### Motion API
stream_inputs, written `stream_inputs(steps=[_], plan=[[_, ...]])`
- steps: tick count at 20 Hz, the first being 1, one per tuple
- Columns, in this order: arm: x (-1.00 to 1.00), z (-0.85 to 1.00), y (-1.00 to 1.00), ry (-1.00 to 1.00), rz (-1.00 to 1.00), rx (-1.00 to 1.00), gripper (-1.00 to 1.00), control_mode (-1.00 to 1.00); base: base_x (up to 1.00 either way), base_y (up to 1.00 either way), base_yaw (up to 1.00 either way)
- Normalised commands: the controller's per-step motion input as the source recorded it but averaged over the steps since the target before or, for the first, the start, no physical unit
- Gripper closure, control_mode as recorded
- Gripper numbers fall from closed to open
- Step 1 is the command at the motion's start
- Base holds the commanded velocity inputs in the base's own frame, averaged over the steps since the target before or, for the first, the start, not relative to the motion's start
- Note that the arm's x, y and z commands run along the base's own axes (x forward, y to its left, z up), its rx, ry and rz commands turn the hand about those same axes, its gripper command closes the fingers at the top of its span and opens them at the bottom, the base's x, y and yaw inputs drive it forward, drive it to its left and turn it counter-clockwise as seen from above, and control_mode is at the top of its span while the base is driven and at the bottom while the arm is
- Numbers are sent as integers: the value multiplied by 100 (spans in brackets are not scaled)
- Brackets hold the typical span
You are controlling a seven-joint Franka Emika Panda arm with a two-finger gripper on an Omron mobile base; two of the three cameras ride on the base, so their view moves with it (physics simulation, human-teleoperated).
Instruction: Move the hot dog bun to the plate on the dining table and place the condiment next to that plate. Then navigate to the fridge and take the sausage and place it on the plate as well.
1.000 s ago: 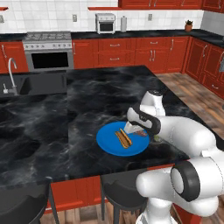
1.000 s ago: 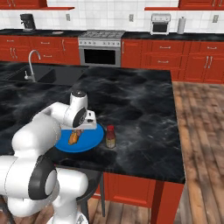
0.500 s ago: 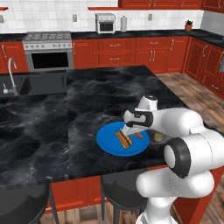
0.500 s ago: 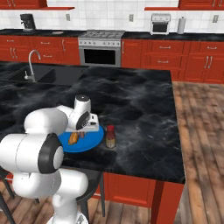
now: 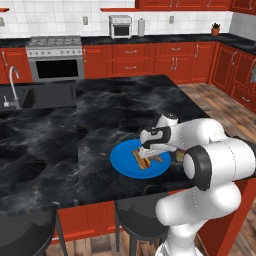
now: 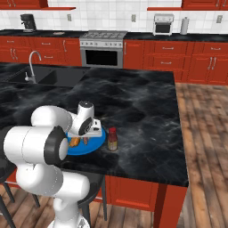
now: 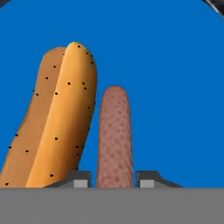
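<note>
While your black white-veined marble dining table (image 5: 100, 115) carries everything, note the round bright blue plate (image 5: 122, 162) near its front edge, with the red-capped condiment bottle (image 6: 112, 139) just beside it. On that plate lie the tan-orange split bun (image 7: 54, 118) and, alongside it, the thin reddish-brown sausage (image 7: 114, 135). Your gripper (image 7: 113, 179) straddles the sausage's near end, its long axis running straight away from the jaws; whether they grip or have let go, you cannot tell.
</note>
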Motion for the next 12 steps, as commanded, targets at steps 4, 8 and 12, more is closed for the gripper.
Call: stream_inputs(steps=[4, 8, 12], plan=[[-2, 2, -2, -1, -3, 0, -100, -100, 0, 0, 0], [-14, 36, -2, -5, -5, -1, -100, -100, 0, 0, 0], [-20, 52, -2, -9, -3, -3, -100, -100, 0, 0, 0]])
